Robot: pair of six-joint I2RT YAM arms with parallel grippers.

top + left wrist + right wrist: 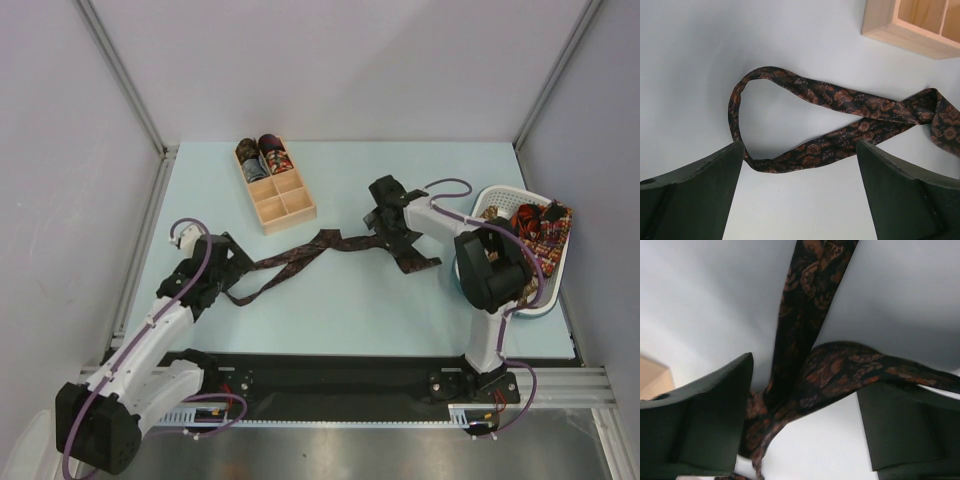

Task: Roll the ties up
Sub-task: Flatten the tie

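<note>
Since the limp necktie (318,243) will likely slump and twist, pinch its overlapping folds; left end effector (799,160) stands wide, right end effector (805,385) wide astride it.

You have soft, even light from overhead in the top view: the pale blue tabletop (350,310) is bright, free of glare, and the arms throw only faint shadows. That picture stays sharp to its corners. In the left wrist view the dark brown patterned fabric necktie (840,125) is crisp, with a soft shadow under its loop, while the left gripper (800,144) fingers (695,195) look slightly soft. Your right wrist view is dimmer and blurred, with the necktie out of focus.
</note>
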